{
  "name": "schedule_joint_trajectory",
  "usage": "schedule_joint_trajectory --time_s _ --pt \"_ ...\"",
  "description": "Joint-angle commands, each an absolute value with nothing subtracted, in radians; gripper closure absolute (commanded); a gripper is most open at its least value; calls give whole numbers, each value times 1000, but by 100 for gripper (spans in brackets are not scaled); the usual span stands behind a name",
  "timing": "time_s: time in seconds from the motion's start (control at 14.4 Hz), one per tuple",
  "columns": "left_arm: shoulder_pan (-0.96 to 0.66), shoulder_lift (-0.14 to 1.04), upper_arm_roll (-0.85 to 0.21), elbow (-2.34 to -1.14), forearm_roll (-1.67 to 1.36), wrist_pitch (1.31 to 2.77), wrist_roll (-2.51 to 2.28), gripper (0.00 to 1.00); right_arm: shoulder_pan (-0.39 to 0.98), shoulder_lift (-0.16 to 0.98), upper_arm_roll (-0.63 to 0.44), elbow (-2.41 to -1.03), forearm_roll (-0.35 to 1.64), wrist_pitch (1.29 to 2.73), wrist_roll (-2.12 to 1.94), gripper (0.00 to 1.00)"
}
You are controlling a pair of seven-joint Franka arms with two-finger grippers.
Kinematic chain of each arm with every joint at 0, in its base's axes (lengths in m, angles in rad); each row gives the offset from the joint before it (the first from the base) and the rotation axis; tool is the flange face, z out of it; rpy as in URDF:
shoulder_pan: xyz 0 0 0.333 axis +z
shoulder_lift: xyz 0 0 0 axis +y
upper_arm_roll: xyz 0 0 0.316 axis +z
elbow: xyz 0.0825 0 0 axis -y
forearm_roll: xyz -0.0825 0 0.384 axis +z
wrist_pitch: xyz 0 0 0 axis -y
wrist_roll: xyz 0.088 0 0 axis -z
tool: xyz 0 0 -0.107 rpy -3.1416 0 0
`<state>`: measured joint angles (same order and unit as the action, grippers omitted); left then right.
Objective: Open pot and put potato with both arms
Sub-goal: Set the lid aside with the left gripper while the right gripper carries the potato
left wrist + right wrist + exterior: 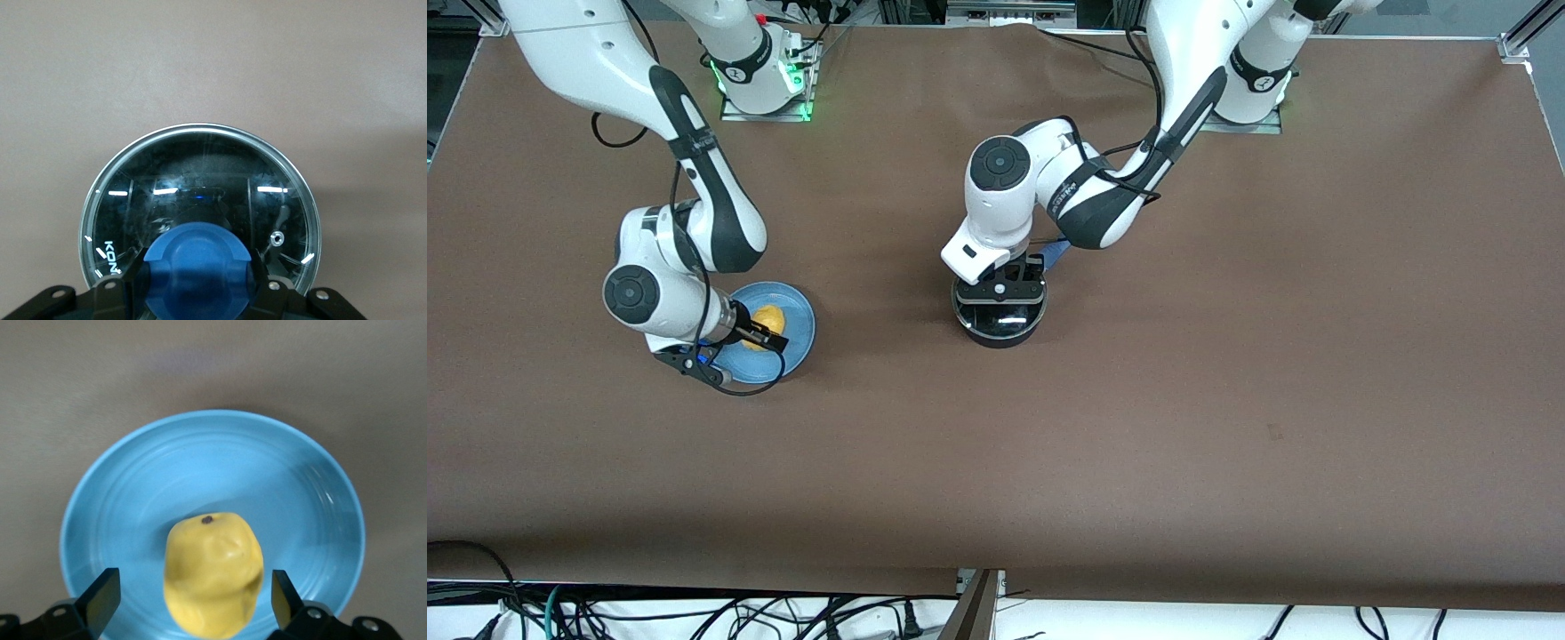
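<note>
The black pot (1000, 327) stands mid-table with its glass lid (200, 173) on; part of its blue handle (1055, 253) shows past the left arm. My left gripper (1003, 286) is down on the lid, its fingers (259, 270) pressed on both sides of the blue knob (197, 260). The yellow potato (768, 316) lies on a blue plate (799, 324) toward the right arm's end of the table. My right gripper (770, 335) is open above the potato (213, 580), with a gap between it and each finger (103, 593).
The blue plate (287, 473) sits flat on the brown table cover (1227, 373). Both arm bases stand along the table's top edge. Cables hang below the table's front edge.
</note>
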<state>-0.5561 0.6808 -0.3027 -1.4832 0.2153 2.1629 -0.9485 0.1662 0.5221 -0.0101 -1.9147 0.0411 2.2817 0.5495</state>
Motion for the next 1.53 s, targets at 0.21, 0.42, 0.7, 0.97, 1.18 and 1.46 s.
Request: schedule_joint_trajectory --time_s 0.21,0.42,0.7,0.97,1.18,1.46 --pt "-555 644 -296 -1456 227 2148 -959 56 181 541 -20 -1930 -40 2295 561 14" --pt "-508 589 -296 -1459 189 2103 -898 57 192 537 -18 -1928 -40 2283 563 58" --pt "-336 493 -288 -1534 170 2079 -659 57 193 496 -15 -1890 -40 2180 554 67" --pt "-180 419 -159 -1650 18 2088 -225 57 195 448 14 -1739 -17 1927 558 67" --pt "-129 422 19 -1703 -131 2092 187 57 204 452 77 -1603 72 1787 679 67" --pt "-80 439 153 -1840 -167 2253 489 57 296 482 109 -1526 210 1793 938 67"
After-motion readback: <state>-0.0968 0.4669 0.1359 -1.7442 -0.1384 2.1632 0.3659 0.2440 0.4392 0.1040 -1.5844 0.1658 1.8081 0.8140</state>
